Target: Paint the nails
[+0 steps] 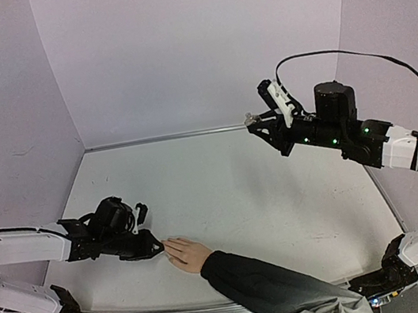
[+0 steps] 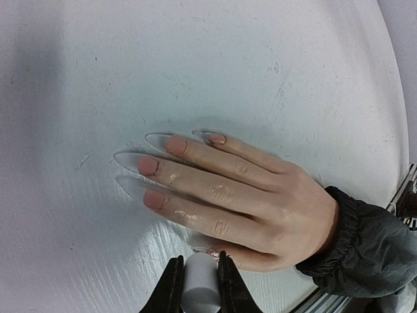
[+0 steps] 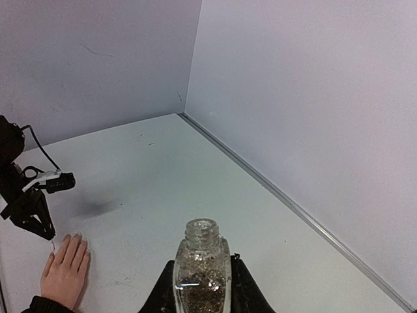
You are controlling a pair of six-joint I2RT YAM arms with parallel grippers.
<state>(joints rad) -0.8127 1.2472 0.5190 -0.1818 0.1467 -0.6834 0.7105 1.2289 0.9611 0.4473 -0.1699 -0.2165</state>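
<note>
Where the left arm reaches over the table (image 1: 279, 193), the left gripper (image 1: 155, 248) sits low, its tip just beside the fingertips of the hand (image 1: 187, 253).
- Left wrist view only: jaws nearly closed, clamping a white cylinder (image 2: 199, 287) between them. Whether a brush hangs under it cannot be told.
- The hand (image 2: 260, 202) lies palm down and flat on the table, fingers close together and pointing left. The nails (image 2: 148, 165) are long, pale and pointed, with pink beds, just ahead of the jaws. They are too small to make out from the top camera.
- Dark sleeve (image 1: 271, 287): runs from the wrist to the near table edge.
- Right gripper (image 1: 260, 124): raised well above the far right of the table.
- Right wrist view only: jaws closed on a small clear glass bottle (image 3: 202, 261), upright, neck uncapped, with dark speckled contents. The hand (image 3: 65, 270) shows at lower left.
</note>
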